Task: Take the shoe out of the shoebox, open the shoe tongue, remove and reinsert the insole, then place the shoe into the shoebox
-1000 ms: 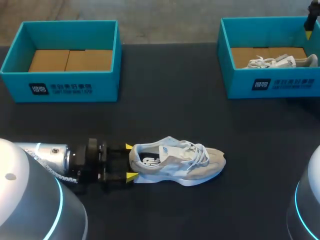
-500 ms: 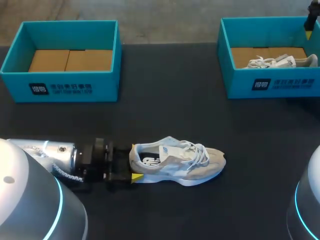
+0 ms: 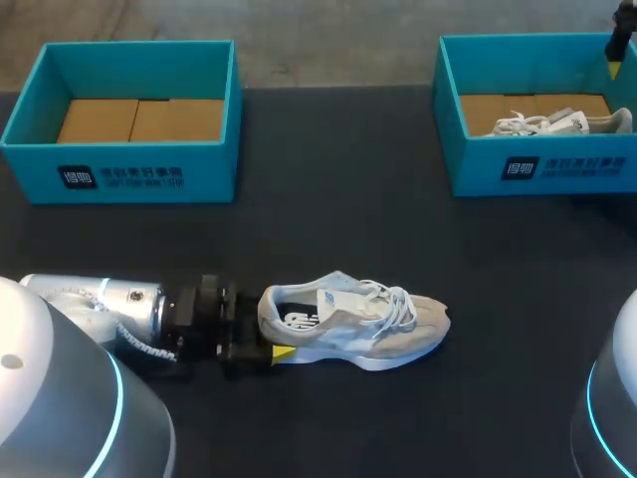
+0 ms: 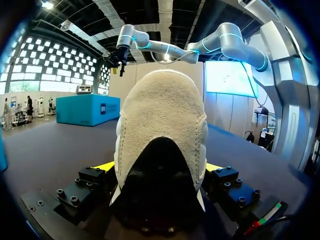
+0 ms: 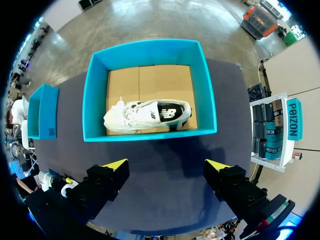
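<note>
We've got the left end effector unclenched around the shoe heel, and a shallow squeeze on that soft collar could just slip off.

The head camera looks down from above and behind onto the dark counter. The left wrist camera sits low, facing level along the left end effector, close against the beige suede sneaker inside it, which the head view also shows. The right wrist camera hangs high, looking straight down past the right end effector into the teal cardboard shoebox ahead, likewise shared
</note>
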`<state>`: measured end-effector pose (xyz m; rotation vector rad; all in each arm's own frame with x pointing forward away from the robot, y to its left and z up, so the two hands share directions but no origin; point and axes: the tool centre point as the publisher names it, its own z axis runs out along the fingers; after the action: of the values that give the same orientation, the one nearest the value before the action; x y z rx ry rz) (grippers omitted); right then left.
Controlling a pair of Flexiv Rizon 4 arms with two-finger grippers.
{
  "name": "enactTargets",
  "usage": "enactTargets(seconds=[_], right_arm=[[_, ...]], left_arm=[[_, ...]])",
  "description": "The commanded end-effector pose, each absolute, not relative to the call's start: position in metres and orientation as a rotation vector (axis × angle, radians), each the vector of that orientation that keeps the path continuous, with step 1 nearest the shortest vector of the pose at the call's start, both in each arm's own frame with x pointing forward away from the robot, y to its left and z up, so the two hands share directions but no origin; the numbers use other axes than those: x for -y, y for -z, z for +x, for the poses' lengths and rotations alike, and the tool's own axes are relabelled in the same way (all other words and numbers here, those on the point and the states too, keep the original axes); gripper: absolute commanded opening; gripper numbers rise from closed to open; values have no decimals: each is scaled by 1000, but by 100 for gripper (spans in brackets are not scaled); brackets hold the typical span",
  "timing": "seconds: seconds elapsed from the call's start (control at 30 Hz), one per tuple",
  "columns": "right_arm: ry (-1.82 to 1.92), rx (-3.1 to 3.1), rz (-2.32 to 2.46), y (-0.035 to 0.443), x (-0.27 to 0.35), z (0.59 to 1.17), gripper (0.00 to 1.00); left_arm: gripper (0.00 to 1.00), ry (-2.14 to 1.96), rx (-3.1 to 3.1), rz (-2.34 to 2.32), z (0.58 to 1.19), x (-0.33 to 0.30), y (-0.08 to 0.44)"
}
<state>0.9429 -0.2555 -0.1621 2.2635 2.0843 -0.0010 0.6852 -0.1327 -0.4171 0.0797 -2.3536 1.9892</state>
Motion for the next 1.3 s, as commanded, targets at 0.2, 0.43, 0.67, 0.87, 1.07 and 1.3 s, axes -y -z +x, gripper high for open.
enactTargets(seconds=[0.2, 0.43, 0.67, 0.87, 1.07, 1.3], right_arm=[[1, -2082, 2264, 162, 255, 942, 100], [1, -2082, 2264, 162, 255, 942, 100], [1, -2082, 2264, 162, 255, 942, 100], [1, -2082, 2264, 162, 255, 942, 100], [1, -2082, 2264, 162, 255, 942, 100], [1, -2082, 2264, 162, 255, 942, 100]], left_arm=[[100, -1993, 2325, 86, 685, 136, 418], [100, -1996, 2325, 68, 682, 138, 416], [100, -2002, 2337, 108, 684, 142, 418], [100, -2006, 2332, 103, 685, 147, 416], [29, -1997, 2337, 91, 686, 147, 420], [0, -1982, 2319, 72, 692, 141, 423]])
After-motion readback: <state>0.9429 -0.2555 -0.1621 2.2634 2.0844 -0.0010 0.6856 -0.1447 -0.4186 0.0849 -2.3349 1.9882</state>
